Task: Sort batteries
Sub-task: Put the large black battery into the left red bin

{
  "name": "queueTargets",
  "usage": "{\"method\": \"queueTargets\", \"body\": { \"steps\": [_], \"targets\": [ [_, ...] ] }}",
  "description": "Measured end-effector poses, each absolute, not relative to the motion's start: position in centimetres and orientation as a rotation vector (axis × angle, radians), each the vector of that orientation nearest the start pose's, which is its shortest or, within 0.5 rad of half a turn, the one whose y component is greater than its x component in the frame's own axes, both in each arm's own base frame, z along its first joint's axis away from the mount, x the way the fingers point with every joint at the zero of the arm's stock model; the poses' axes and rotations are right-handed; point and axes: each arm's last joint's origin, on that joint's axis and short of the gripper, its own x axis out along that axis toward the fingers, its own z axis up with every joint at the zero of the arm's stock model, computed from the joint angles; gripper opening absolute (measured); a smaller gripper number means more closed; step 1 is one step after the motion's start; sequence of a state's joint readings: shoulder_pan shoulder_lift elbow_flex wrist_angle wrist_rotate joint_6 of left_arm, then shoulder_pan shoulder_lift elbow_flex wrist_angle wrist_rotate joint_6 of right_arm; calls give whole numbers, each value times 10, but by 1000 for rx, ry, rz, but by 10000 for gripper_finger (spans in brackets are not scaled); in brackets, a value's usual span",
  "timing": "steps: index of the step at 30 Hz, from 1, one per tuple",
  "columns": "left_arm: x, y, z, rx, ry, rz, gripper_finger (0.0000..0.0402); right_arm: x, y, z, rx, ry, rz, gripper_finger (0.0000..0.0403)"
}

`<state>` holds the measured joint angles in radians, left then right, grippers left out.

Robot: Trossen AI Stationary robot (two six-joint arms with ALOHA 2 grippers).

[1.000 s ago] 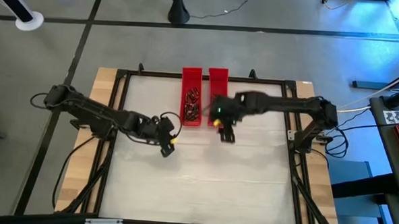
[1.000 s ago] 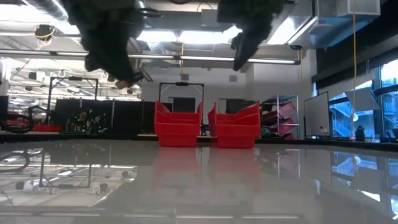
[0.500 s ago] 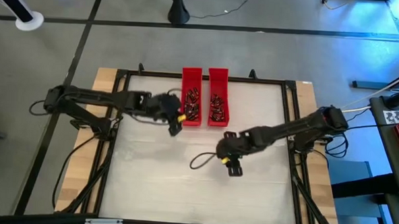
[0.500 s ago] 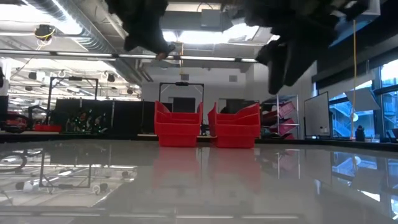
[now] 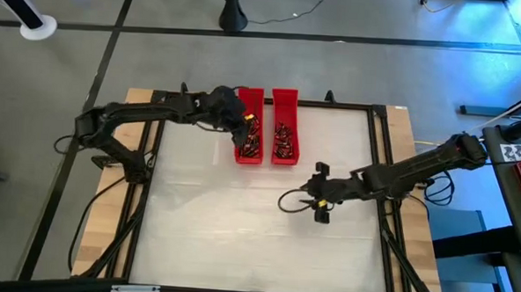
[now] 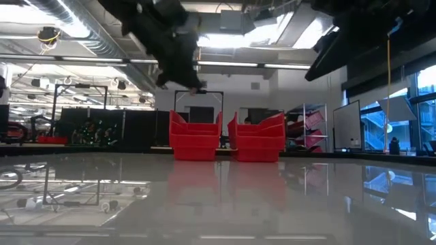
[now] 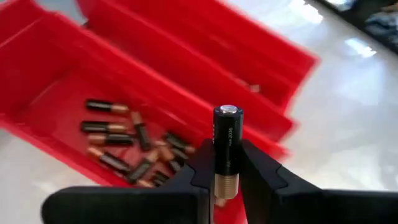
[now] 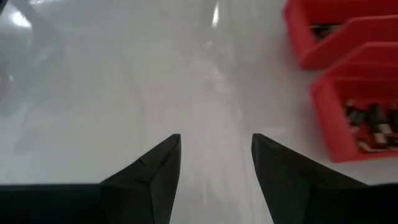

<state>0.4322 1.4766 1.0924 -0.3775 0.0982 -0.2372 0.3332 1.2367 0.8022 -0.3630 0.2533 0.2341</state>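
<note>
Over the white table [image 5: 204, 232], the left gripper [image 7: 227, 168] hung just to the left of the left red tray [image 5: 249, 138], beside that tray's middle. Its jaws were pinched nearly shut on a single battery [image 7: 227, 148], held upright, silvery cap up and coppery end down between the fingers [image 7: 201, 167]. In the left red tray lay a loose heap of batteries [image 5: 249, 137], dark with coppery ends. Close to that tray on its right stood the right red tray [image 5: 284, 138], holding its own cluster of batteries [image 5: 284, 140]. Well to the right of the trays and nearer the table's front, the right gripper [image 5: 320, 194] hovered over bare tabletop, its jaws parted and holding nothing.
</note>
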Motion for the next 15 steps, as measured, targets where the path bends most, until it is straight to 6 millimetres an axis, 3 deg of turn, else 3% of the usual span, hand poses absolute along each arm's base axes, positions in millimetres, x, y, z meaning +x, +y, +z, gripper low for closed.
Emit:
{"method": "queueTargets", "body": {
  "steps": [7, 13, 15],
  "targets": [
    [288, 158, 239, -433, 757, 467, 35, 220, 67, 239, -11, 717, -51, 198],
    [289, 164, 233, -422, 770, 465, 36, 218, 66, 242, -15, 705, -53, 198],
    [289, 164, 233, -396, 775, 453, 54, 218, 66, 242, -15, 704, -54, 198]
  ]
}}
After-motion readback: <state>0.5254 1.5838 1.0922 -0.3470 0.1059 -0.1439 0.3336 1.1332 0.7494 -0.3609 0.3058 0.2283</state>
